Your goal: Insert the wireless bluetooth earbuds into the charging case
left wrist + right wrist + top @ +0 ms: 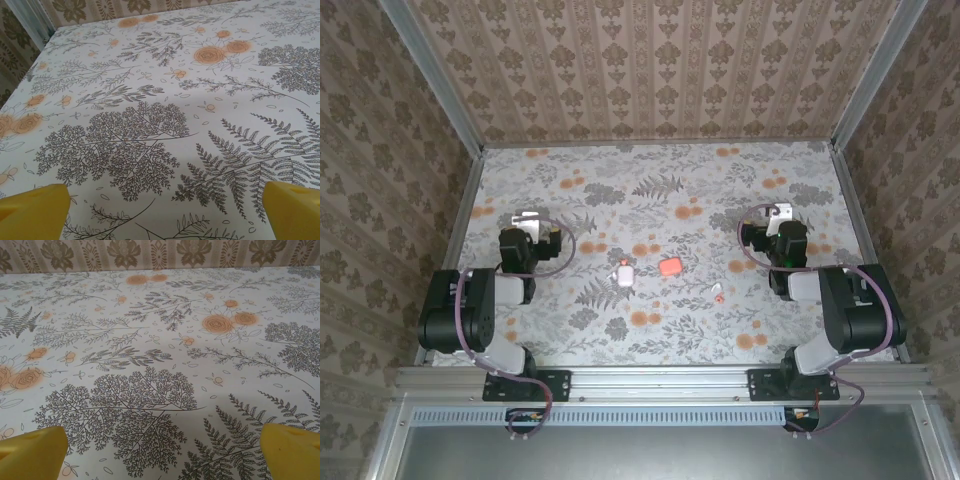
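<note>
Yellow fingers (35, 210) of the left gripper (165, 207) stand spread wide; the right gripper (162, 450) is released likewise. Both hang over the floral table (660, 170). Mid-table sits the white charging case (624, 276), an orange-pink lump (669, 267) just beside it to the right. One earbud (717, 292) lies further right, apart from the case; a reddish speck on the case's far edge may be another.

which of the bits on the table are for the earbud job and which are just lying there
For the job:
- charging case, white, mid-table
- earbud, to the right of the case and apart from it

Just lying about:
- orange-pink lump, between the case and the earbud
</note>
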`<state>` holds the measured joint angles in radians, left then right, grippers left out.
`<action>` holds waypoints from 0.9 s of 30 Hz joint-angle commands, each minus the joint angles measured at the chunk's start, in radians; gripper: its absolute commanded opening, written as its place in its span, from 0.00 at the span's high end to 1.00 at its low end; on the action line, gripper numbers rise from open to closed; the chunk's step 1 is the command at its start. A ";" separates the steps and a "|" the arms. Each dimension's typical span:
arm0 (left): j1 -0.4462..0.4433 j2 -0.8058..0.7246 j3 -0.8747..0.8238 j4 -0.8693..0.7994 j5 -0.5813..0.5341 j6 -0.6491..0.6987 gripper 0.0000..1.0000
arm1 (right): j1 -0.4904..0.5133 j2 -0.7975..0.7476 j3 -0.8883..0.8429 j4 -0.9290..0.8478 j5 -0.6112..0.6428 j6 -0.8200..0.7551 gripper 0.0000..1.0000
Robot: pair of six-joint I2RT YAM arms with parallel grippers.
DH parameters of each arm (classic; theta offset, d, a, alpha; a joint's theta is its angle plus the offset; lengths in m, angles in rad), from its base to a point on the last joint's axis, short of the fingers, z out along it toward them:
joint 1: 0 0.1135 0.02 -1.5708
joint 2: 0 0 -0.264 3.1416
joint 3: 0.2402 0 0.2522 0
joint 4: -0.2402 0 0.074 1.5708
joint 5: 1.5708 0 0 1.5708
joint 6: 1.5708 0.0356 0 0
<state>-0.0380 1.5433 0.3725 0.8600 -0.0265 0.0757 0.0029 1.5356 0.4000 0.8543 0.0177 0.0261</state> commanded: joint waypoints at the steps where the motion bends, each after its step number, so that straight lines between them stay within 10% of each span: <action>1: -0.003 -0.009 0.026 0.004 -0.019 -0.008 0.00 | 0.005 -0.005 0.007 0.003 -0.005 0.000 0.00; 27: 0.026 -0.007 0.036 -0.016 0.039 -0.022 0.00 | 0.000 -0.004 0.007 0.002 -0.013 0.004 0.00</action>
<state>-0.0181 1.5433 0.3851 0.8501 -0.0059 0.0746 0.0029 1.5356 0.4000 0.8543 0.0174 0.0261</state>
